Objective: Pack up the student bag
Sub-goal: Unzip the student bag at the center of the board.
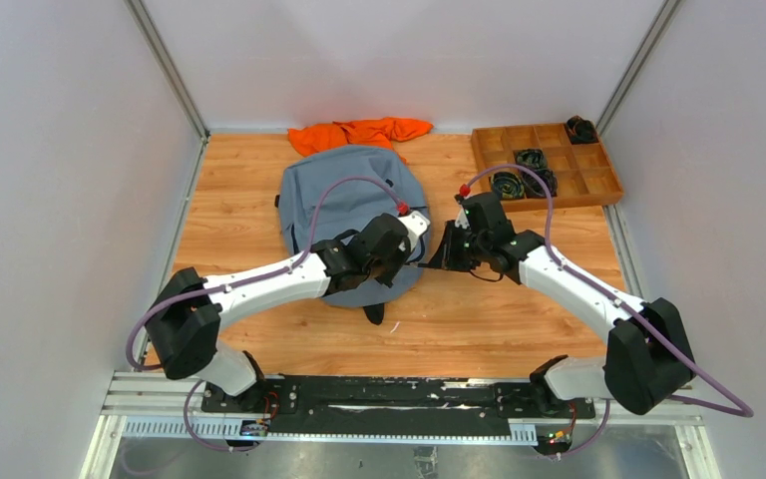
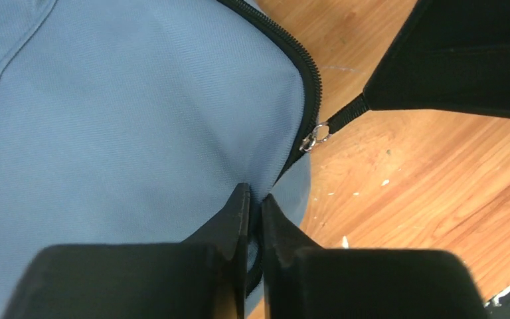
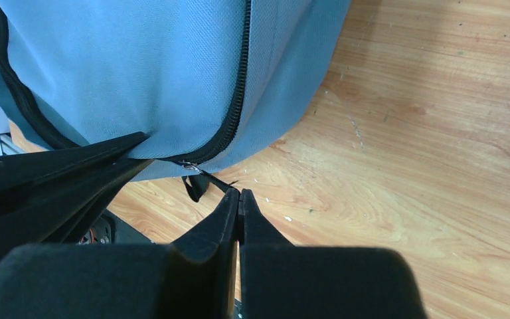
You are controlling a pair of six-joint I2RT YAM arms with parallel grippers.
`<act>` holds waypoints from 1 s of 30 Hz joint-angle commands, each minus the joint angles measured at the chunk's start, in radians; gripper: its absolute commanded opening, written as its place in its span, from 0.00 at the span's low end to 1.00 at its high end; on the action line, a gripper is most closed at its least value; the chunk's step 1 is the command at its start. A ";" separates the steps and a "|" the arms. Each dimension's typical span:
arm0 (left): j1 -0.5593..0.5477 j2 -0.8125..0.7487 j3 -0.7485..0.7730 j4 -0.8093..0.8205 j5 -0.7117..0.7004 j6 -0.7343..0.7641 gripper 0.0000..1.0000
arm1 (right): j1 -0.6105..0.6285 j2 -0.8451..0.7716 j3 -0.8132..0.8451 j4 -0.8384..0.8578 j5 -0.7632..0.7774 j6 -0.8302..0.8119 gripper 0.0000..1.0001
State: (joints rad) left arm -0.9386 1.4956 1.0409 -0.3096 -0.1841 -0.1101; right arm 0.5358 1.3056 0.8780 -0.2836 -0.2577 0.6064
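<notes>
The student bag (image 1: 344,195) is a grey-blue backpack that lies flat on the wooden table between the two arms. My left gripper (image 2: 255,197) is shut on the bag's fabric edge, just below the dark zipper (image 2: 309,73). A small metal zipper pull (image 2: 314,137) sits close above it, and a thin black pull strap (image 3: 220,182) runs off it to the right. My right gripper (image 3: 239,193) is shut on the end of that strap, right beside the bag (image 3: 139,66). In the top view the two grippers meet at the bag's right lower edge (image 1: 427,254).
An orange cloth (image 1: 359,132) lies against the back wall behind the bag. At the back right stands a wooden compartment tray (image 1: 592,182) with dark coiled items in some cells. White walls close in the table on three sides.
</notes>
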 commanded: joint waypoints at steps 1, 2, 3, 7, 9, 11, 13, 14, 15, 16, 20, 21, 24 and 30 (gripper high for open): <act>-0.003 -0.004 0.013 -0.020 -0.107 -0.020 0.00 | -0.016 -0.012 0.009 0.006 -0.001 -0.009 0.00; -0.003 -0.013 0.012 -0.037 -0.122 -0.025 0.00 | -0.018 -0.009 0.011 0.006 0.001 -0.012 0.00; -0.002 -0.024 0.009 -0.052 -0.129 -0.029 0.00 | -0.022 -0.003 0.015 0.007 0.002 -0.015 0.00; -0.002 -0.098 -0.048 -0.115 -0.101 -0.051 0.00 | -0.064 0.031 0.046 0.008 -0.028 -0.033 0.00; -0.002 -0.152 -0.094 -0.152 -0.085 -0.072 0.00 | -0.090 0.043 0.067 0.008 -0.027 -0.049 0.00; -0.002 -0.210 -0.130 -0.199 -0.072 -0.094 0.00 | -0.114 0.057 0.090 0.008 -0.012 -0.060 0.00; -0.001 -0.271 -0.160 -0.244 -0.045 -0.109 0.00 | -0.129 0.079 0.122 0.012 0.000 -0.064 0.00; -0.002 -0.301 -0.171 -0.265 -0.032 -0.115 0.00 | -0.132 0.094 0.144 0.017 0.005 -0.068 0.00; -0.002 -0.326 -0.178 -0.285 -0.018 -0.121 0.00 | -0.132 0.110 0.163 0.020 0.007 -0.073 0.00; -0.002 -0.345 -0.185 -0.301 -0.006 -0.126 0.00 | -0.132 0.137 0.186 0.022 0.008 -0.077 0.00; -0.001 -0.381 -0.192 -0.347 0.029 -0.147 0.00 | -0.134 0.216 0.283 0.001 0.018 -0.095 0.00; -0.002 -0.384 -0.193 -0.355 0.034 -0.153 0.00 | -0.134 0.237 0.308 -0.001 0.019 -0.104 0.00; -0.002 -0.399 -0.202 -0.360 0.054 -0.165 0.00 | -0.138 0.322 0.393 -0.020 0.047 -0.138 0.00; -0.002 -0.480 -0.226 -0.369 0.068 -0.181 0.00 | -0.157 0.494 0.556 -0.108 0.048 -0.189 0.00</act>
State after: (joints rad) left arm -0.9375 1.0916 0.8444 -0.5041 -0.1600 -0.2634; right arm 0.4450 1.7233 1.3357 -0.3813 -0.3569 0.5022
